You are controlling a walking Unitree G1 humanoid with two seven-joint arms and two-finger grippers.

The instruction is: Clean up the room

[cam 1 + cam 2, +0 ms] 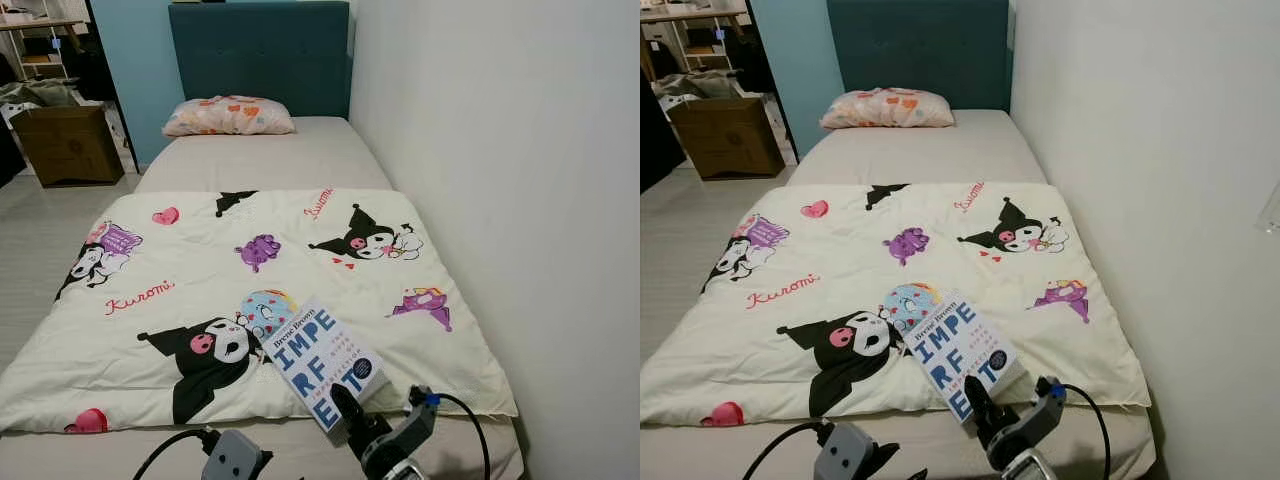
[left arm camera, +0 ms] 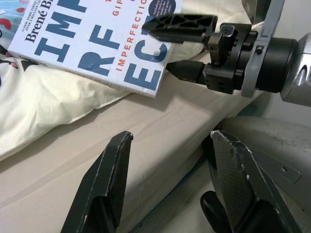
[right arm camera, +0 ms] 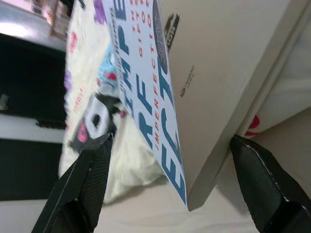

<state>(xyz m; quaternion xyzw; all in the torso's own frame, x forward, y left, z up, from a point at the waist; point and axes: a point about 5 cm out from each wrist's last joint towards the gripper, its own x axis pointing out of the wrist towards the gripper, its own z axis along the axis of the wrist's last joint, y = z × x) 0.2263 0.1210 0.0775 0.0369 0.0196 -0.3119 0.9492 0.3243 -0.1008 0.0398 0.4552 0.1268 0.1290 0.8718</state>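
A white paperback book [image 1: 322, 360] with big blue letters lies on a cream cartoon-print blanket [image 1: 200, 260] near the foot of the bed. My right gripper [image 2: 165, 46] is at the book's near corner, open. One black finger [image 2: 182, 23] lies over the cover and the other [image 2: 187, 70] is at the book's edge, below it. In the right wrist view the book [image 3: 204, 97] stands between the two spread fingers. My left gripper [image 2: 172, 138] hangs open over the bed's front edge, to the left of the book, holding nothing.
The bed's beige mattress [image 1: 270, 160] runs back to a teal headboard [image 1: 260, 55] with a patterned pillow [image 1: 228, 115]. A white wall [image 1: 500, 200] bounds the bed's right side. A cardboard box [image 1: 68, 143] and shelves stand on the floor at the far left.
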